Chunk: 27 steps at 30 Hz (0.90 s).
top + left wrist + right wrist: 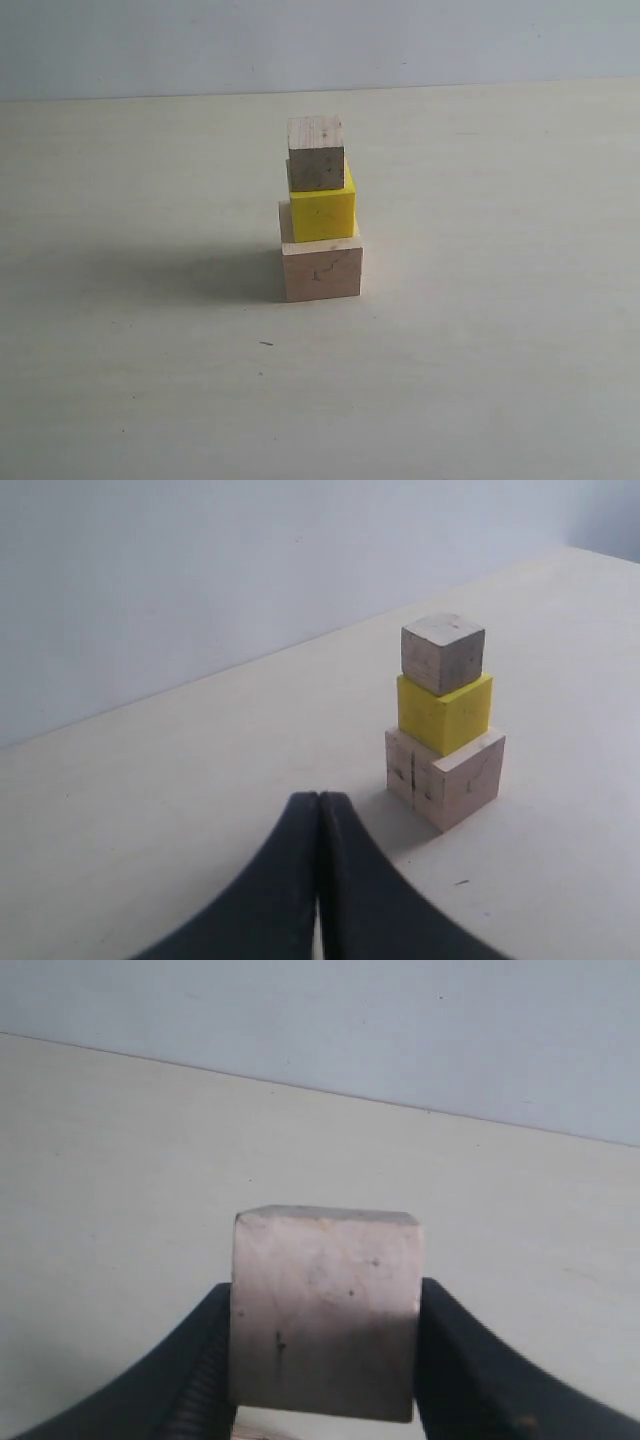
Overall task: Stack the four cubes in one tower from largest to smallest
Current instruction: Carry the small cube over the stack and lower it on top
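On the table stands a column of three cubes. The large pale wooden cube with dark cracks is at the bottom, the yellow cube sits on it, and a small beige wooden cube is on top. The left wrist view shows the same column: large cube, yellow cube, small cube. My left gripper is shut and empty, short of the column. My right gripper is shut on another wooden cube, held above the table. Neither gripper shows in the exterior view.
The pale table runs back to a light grey wall. A small dark speck lies in front of the column.
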Available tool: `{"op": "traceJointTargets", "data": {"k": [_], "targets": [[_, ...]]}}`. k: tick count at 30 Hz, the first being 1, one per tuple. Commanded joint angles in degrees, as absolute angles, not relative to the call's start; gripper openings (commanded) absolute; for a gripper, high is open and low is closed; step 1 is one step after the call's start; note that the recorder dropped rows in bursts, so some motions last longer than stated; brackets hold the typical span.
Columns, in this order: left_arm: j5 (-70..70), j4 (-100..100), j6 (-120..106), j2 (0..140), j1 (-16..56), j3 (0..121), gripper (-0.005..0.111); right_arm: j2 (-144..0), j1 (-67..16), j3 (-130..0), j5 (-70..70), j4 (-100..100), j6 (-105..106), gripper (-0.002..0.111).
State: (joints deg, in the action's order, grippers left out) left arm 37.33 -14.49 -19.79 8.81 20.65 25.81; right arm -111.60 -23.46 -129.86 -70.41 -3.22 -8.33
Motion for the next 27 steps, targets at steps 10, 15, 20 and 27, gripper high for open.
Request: {"op": "traceJointTargets", "data": {"k": [10,15,20,27], "targets": [[32.6,-14.4,-19.3,8.4,20.5,23.7,0.001,-109.3,-23.3,-129.2,-70.0,-3.1,-5.6,0.0],[32.0,-14.4,-19.3,8.4,20.5,23.3,0.001,-107.7,-26.1,-127.6,-70.0,-0.5,-5.6,0.0],[31.0,-14.4,-19.3,8.4,20.5,22.6,0.001,-106.5,-28.7,-127.1,-70.0,2.6,-5.6,0.0],[31.1,-14.4,-19.3,8.4,20.5,22.6,0.001,-104.9,-29.0,-126.4,-70.0,0.6,-5.6,0.0]]}}
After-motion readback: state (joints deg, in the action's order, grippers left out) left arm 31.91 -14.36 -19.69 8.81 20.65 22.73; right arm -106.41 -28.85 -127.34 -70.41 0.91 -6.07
